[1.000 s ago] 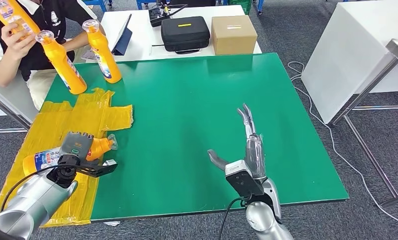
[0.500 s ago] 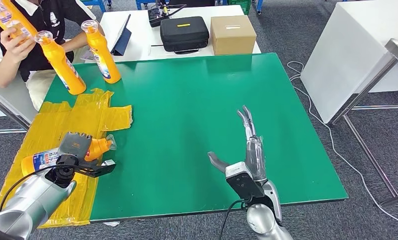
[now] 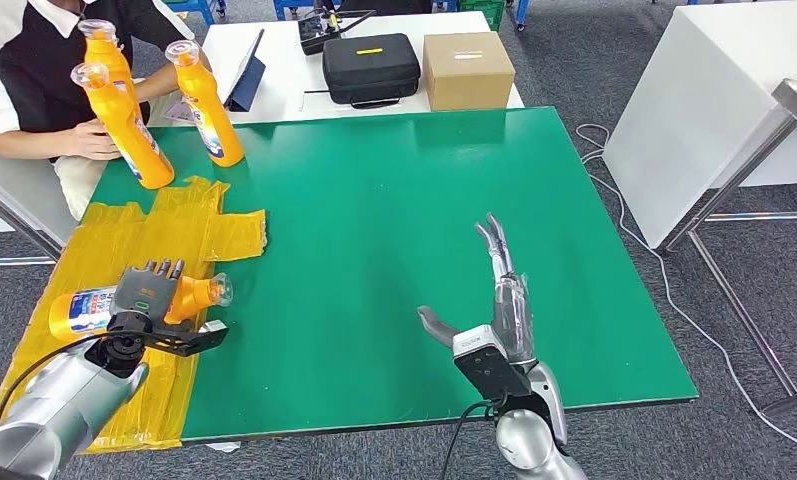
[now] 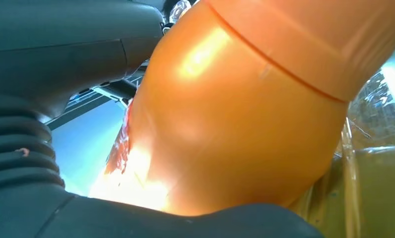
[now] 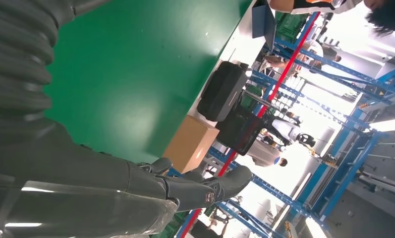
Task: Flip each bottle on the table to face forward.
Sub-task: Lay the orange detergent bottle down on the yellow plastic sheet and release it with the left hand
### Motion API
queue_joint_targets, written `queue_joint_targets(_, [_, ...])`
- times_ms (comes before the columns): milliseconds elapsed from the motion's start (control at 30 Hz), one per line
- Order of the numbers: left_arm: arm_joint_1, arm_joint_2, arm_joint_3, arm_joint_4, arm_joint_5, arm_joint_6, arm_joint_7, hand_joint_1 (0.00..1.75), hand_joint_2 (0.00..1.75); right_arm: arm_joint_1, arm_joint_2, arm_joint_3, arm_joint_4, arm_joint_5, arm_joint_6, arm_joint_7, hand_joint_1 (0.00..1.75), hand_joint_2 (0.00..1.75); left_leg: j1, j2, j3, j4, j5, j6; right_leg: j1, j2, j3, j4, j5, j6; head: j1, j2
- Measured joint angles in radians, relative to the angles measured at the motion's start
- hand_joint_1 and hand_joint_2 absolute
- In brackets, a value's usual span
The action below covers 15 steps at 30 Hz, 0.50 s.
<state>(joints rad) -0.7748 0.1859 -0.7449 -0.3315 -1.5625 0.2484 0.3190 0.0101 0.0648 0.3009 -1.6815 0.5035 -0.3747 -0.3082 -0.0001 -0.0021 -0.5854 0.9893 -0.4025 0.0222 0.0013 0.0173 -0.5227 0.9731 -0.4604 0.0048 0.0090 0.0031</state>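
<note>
On the yellow sheet (image 3: 174, 235) that covers the near-left part of the green desk (image 3: 394, 200), my left hand (image 3: 146, 290) is wrapped over the body of a lying orange bottle (image 3: 139, 303), its cap end pointing toward the middle of the desk. In the left wrist view the orange plastic (image 4: 235, 114) sits tight against the thumb, but my hand is opening to let the bottle go. My right hand (image 3: 499, 290) hovers over bare green, well apart from the sheet, fingers stretched out and spread, holding nothing.

Three more bottles (image 3: 204, 100) stand upright beyond the far edge of the sheet, beside a seated person (image 3: 44, 60) whose hand rests by one of them.

I judge the bottle to be stiff, smooth plastic and probably slippery, with a glossy label; if filled, it will feel bottom-heavy. The wide body is the place to hold it, not the narrow neck, and the crinkled sheet underneath may drag when I roll it.
</note>
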Motion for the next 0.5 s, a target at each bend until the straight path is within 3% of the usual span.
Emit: queue_joint_targets(500, [0.008, 0.000, 0.073, 0.000, 0.014, 0.011, -0.040, 0.00, 1.75, -0.001, 0.011, -0.007, 0.000, 0.012, 0.003, 0.000, 0.00, 1.75, 0.000, 0.000, 0.000, 0.000, 0.000, 0.000, -0.001, 0.000, 0.000, 0.000, 0.000, 0.000, 0.000, 0.000])
